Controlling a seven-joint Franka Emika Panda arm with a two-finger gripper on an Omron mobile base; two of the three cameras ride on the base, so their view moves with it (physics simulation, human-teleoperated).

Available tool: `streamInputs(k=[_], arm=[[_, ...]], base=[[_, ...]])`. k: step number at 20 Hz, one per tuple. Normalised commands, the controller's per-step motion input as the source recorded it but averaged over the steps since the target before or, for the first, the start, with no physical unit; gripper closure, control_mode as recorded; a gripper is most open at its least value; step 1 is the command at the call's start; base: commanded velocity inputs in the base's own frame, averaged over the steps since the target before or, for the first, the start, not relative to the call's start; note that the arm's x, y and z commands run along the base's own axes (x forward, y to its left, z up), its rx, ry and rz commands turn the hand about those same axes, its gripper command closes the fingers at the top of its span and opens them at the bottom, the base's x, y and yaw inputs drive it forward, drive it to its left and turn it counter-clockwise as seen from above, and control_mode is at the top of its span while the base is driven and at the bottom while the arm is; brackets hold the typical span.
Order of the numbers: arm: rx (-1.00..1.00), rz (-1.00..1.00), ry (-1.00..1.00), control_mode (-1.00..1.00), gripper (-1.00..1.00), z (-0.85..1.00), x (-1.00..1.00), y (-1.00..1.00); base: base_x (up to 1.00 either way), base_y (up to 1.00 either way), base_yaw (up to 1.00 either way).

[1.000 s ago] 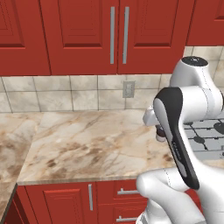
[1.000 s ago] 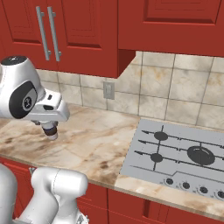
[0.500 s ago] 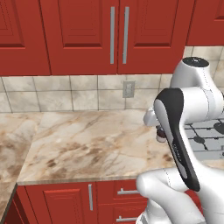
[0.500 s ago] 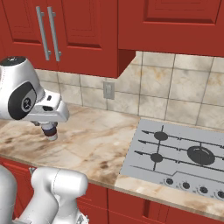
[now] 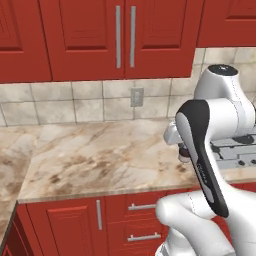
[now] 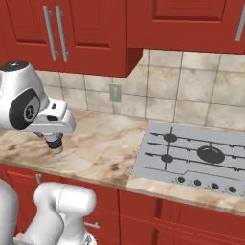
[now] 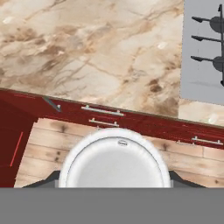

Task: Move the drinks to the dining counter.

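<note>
Red cabinets point(image 5: 90, 37) fill the top of the left base frame, tiled backsplash point(image 6: 191, 93) beneath them, and the marble desk point(image 5: 100, 155) runs across the middle. This is the tile-backed worktop, not the dining counter, and neither drink is anywhere on it that I can see, so where the drink not in the hand stands can't be told from here.

At the right of the right base frame sits the steel cooktop point(image 6: 191, 153), its corner also cutting into the upper right of the hand frame. Drawer fronts point(image 7: 105, 114) and wooden floor point(image 7: 48, 148) show low in that frame, so the camera is looking straight down over the desk's front edge.

The arm is folded up tight, and the hand point(image 6: 53, 142) hangs at centre left of the right base frame, in front of the desk, over the floor. The tips of its fingers aren't visible, though a round white-topped drink is held between them.

My read: this is a carrying step. Best to keep the arm tucked like this while the base drives, turn away from this wall, get the dining counter in sight, then approach it squarely before setting the held drink down.
</note>
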Motion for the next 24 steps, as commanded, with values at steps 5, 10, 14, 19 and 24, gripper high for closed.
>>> streamInputs(k=[5, 10, 14, 19, 24], arm=[[0.00, 0.00, 0.00, 1.00, 1.00, 0.00, 0.00, 0.00], [0.00, 0.00, 0.00, 1.00, 1.00, 0.00, 0.00, 0.00], [0.00, 0.00, 0.00, 1.00, 1.00, 0.00, 0.00, 0.00], [0.00, 0.00, 0.00, 1.00, 1.00, 0.00, 0.00, 0.00], [0.00, 0.00, 0.00, 1.00, 1.00, 0.00, 0.00, 0.00]], base=[[-0.60, -0.06, -0.22], [-0.70, -0.11, -0.24], [-0.66, -0.23, -0.32], [-0.43, -0.32, -0.44], [-0.31, -0.39, -0.52]])
